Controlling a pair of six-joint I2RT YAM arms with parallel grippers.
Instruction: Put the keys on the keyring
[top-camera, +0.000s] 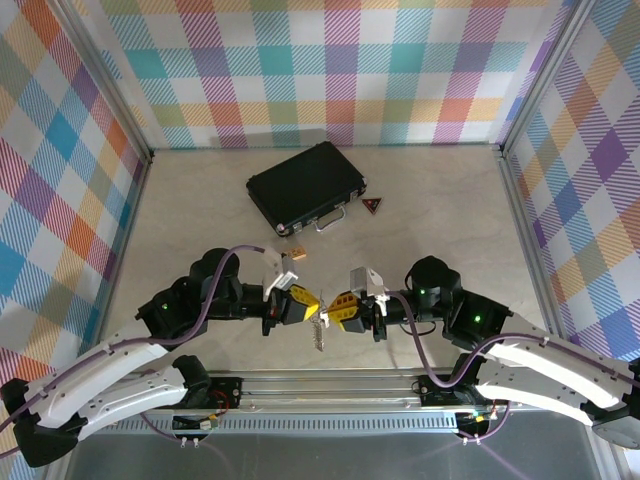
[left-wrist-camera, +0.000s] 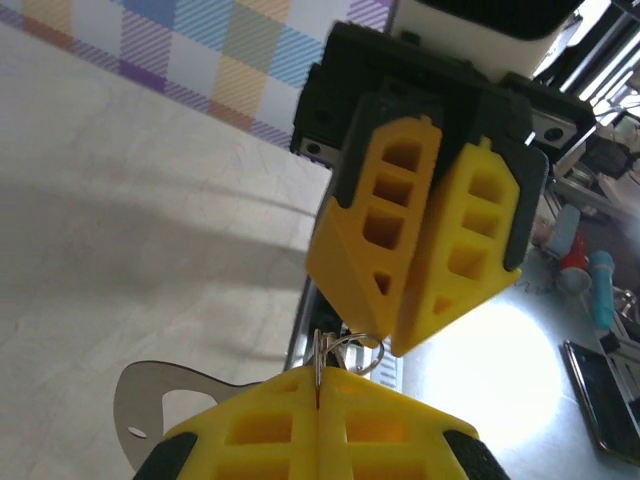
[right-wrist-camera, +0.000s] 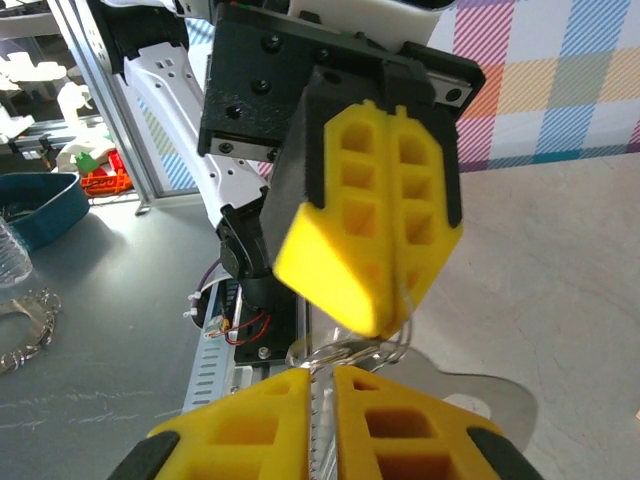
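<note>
The bunch of small silvery metal keys (top-camera: 318, 335) dangles from its thin silver wire loop (left-wrist-camera: 317, 355), well to the near side of the black rectangular hard case (top-camera: 305, 185). The left gripper (left-wrist-camera: 318, 385) is pressed together on that wire. The right gripper (right-wrist-camera: 323, 385), facing it, shows a narrow slit with metal inside (whether it grips, I cannot tell), and a small tan block (top-camera: 298, 257) lies just beside the case.

Lab: plaid booth (top-camera: 340, 70) w/ alu frame (top-camera: 108, 90)
</note>
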